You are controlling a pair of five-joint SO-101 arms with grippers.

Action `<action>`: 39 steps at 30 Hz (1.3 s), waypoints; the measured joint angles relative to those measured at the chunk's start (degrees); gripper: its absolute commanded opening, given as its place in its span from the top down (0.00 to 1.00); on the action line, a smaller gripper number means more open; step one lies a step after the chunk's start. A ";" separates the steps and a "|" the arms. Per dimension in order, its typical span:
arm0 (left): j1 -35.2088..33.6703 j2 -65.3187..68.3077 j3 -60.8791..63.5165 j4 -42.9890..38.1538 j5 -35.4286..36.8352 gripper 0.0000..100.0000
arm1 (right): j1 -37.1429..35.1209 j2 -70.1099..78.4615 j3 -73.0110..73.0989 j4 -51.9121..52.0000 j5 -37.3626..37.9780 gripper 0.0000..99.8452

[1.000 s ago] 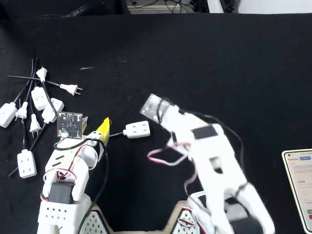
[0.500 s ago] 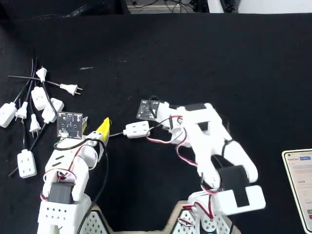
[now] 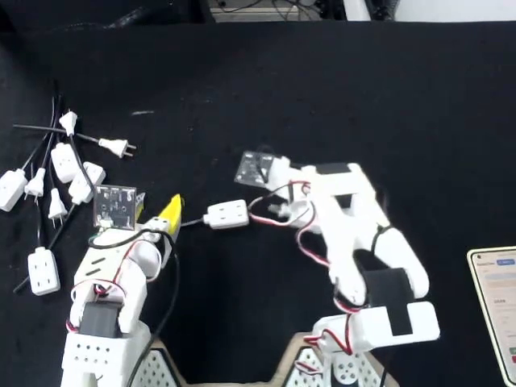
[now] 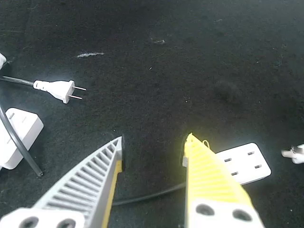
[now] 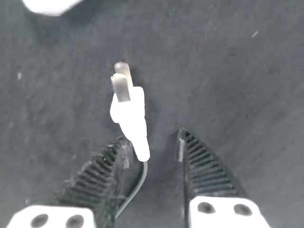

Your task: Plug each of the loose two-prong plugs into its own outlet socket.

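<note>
A white two-prong plug (image 5: pixel 128 111) lies on the black cloth, prongs pointing away from the wrist. Its cord end sits between the fingers of my right gripper (image 5: pixel 152 140), which is open, and leans on one finger. From above, that gripper (image 3: pixel 276 208) hangs just right of a white outlet socket (image 3: pixel 226 214). My left gripper (image 4: pixel 152 142) is open and holds nothing; the socket (image 4: pixel 242 164) lies past its yellow finger (image 4: pixel 204 171). The left gripper (image 3: pixel 165 216) sits left of the socket, over its black cord.
A tangle of several white plugs and sockets with black cords (image 3: pixel 56 169) lies at the far left, one plug (image 4: pixel 56 89) pointing toward the middle. A phone (image 3: pixel 493 306) lies at the right edge. The cloth behind the arms is bare.
The right arm folded back and brought its wrist down beside the socket, then shifted slightly away from it. The left arm has kept still.
</note>
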 measured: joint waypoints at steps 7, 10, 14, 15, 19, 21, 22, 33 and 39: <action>0.00 0.00 0.00 0.00 0.00 0.78 | -0.62 3.87 -0.62 -2.46 -0.70 0.84; 0.00 0.00 0.00 0.00 0.00 0.78 | -0.62 5.36 -1.67 -2.55 -0.70 0.85; 0.00 0.00 0.00 0.00 0.00 0.78 | -0.62 5.71 -2.29 -2.55 -0.79 0.99; 0.00 0.00 0.00 0.00 0.00 0.78 | -0.62 5.71 -2.37 -2.64 -1.05 0.99; 0.00 0.00 0.00 0.00 0.00 0.78 | -0.53 5.89 -4.04 -2.64 -7.56 0.99; 0.00 0.00 0.00 0.00 0.00 0.78 | -0.53 5.89 -4.13 -2.64 -11.34 0.99; 0.00 0.00 0.00 0.00 0.00 0.78 | -0.53 5.63 -4.13 -2.64 -12.48 0.99; 0.00 0.00 0.00 0.00 -0.09 0.78 | -9.05 -22.51 6.86 3.69 -20.84 0.99; 0.00 0.00 0.00 0.00 -0.09 0.78 | -25.23 -32.26 11.43 0.26 -33.41 0.99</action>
